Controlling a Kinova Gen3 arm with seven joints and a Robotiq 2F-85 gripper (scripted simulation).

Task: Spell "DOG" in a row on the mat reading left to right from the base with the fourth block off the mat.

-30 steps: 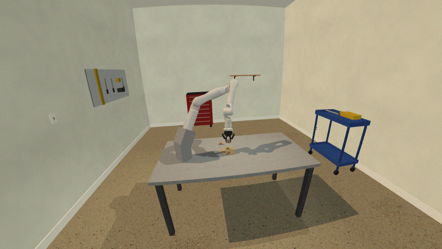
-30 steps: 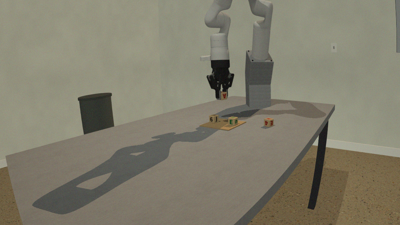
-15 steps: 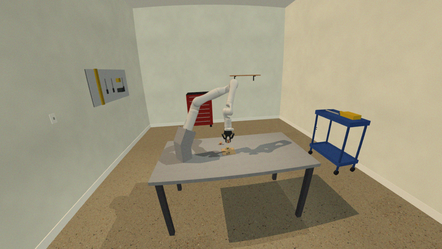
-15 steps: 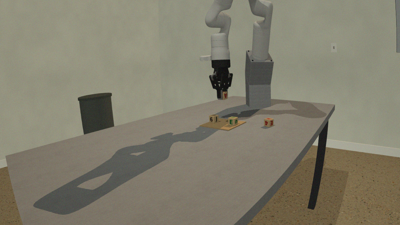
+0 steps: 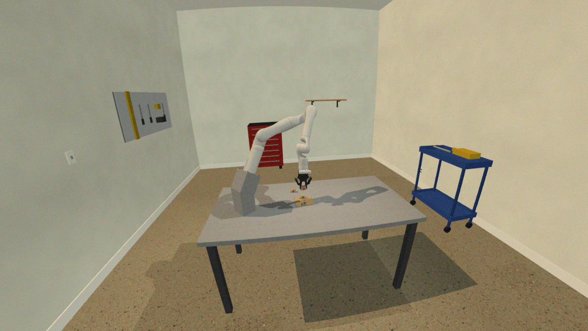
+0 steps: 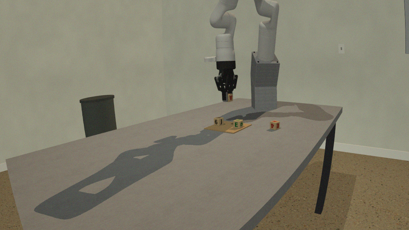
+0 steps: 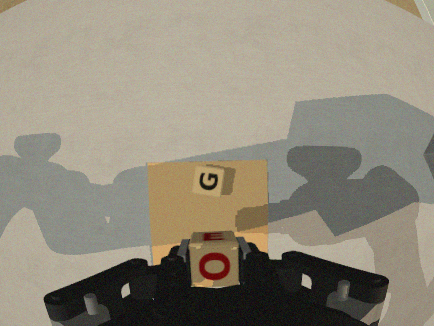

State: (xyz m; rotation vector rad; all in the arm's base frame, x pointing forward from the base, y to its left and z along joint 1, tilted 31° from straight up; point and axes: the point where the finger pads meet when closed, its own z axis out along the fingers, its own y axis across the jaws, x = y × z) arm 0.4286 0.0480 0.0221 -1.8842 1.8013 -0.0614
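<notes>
"Which way do the blocks point?"

"We read the G block [image 5: 303, 203] [image 6: 218, 121] [image 7: 207, 181] nearly upright in the wrist view, flat on the mat [image 5: 310, 201] [image 6: 226, 129] [image 7: 175, 212]. Cubes: no long axis. The mat's edges run roughly along those of the worktop [image 5: 349, 215] [image 6: 186, 171] [image 7: 150, 75]."

"End effector [image 5: 303, 188] [image 6: 227, 96] [image 7: 213, 250]?"

"Clamped on the O block [image 5: 303, 188] [image 6: 230, 97] [image 7: 215, 266], raised above the worktop; red A upside down on one side."

"Edges, room?"

"Green-lettered block [image 5: 302, 197] [image 6: 238, 123] on the mat, apart from the G, leaving a gap between. Red-lettered block [image 5: 292, 190] [image 6: 274, 125] off the mat, towards the worktop's far long edge in the top view. We cannot read its top."

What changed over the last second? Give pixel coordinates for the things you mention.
The gripper [image 5: 303, 186] [image 6: 227, 97] [image 7: 213, 250] turned slightly about its upright axis, swinging the held block's [image 5: 303, 188] [image 6: 230, 97] [image 7: 215, 266] A face rightward in the exterior view. Nothing was newly grasped or released. The mat [image 5: 310, 202] [image 6: 211, 128] [image 7: 175, 205], J block [image 5: 303, 203] [image 6: 218, 121] [image 7: 208, 181], green-E block [image 5: 302, 196] [image 6: 237, 123] and off-mat block [image 5: 292, 190] [image 6: 274, 125] stayed put.
</notes>
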